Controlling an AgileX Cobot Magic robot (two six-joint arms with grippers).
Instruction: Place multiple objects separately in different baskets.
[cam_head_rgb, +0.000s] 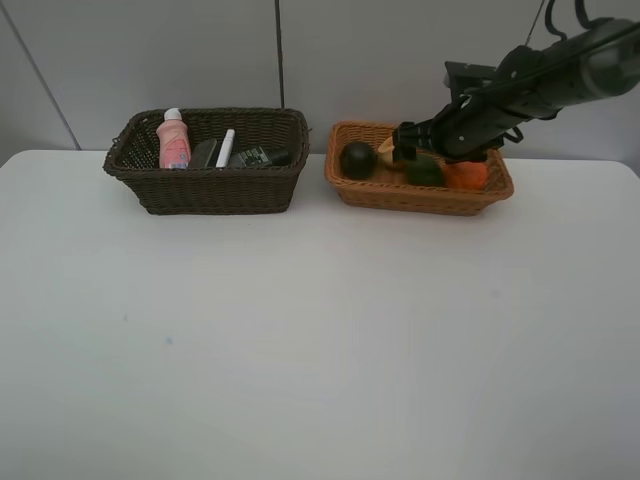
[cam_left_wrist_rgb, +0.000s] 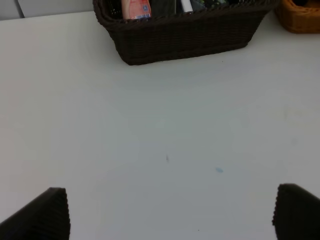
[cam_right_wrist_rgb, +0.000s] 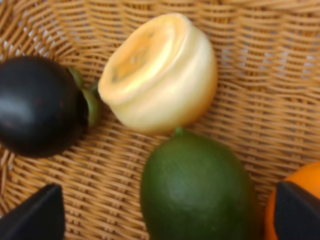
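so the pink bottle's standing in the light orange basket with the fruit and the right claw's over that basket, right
Not quite: the pink bottle stands in the dark brown basket, as the exterior high view shows. The right claw is indeed over the light orange basket with the fruit.

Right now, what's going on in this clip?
Sorting looks nearly done. The dark basket holds the pink bottle, marker, eraser and green bottle. The tan basket holds the mangosteen, peach, green fruit and orange. The right gripper hangs open over the fruit, holding nothing. The left gripper is open above bare table.
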